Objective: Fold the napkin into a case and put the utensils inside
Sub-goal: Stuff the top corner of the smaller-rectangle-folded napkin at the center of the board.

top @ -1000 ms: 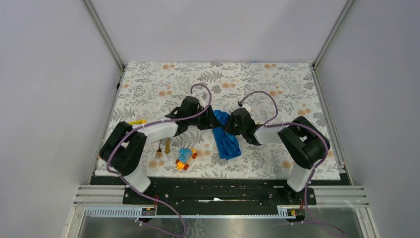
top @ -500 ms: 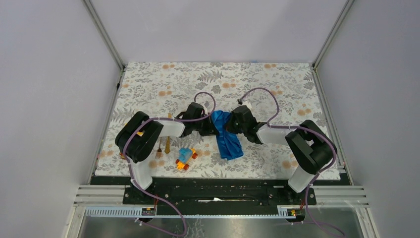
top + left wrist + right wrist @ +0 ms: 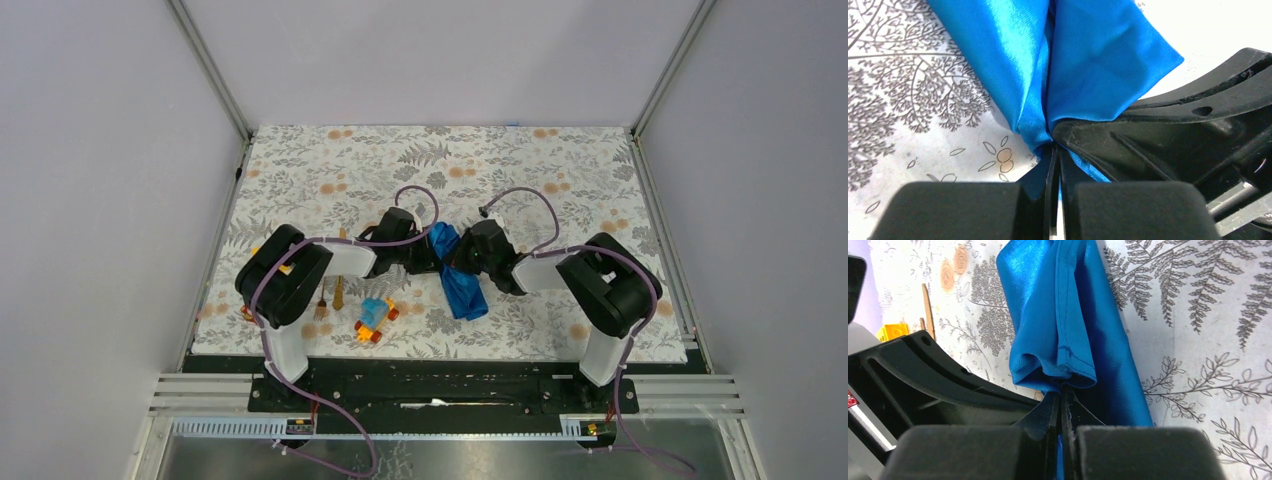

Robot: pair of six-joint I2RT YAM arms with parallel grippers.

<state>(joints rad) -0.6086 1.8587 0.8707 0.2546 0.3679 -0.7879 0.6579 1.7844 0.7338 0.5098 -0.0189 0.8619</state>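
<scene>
Flanking fern-print tablecloth (image 3: 300, 170), grey walls (image 3: 100, 200).

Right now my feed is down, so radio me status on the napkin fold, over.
Left fingers shut on napkin. Right fingers too. Napkin bunched between them, no case yet. Utensils, toy car off left, clear.

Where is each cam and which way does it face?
Top external: above and behind the bases, looking down at the table; both arms whole.
Left wrist: on the left arm, looking along the left end effector, shut on the napkin.
Right wrist: likewise, right end effector, shut on the napkin.
Shared: napkin in all three; each wrist view shows the other end effector.
</scene>
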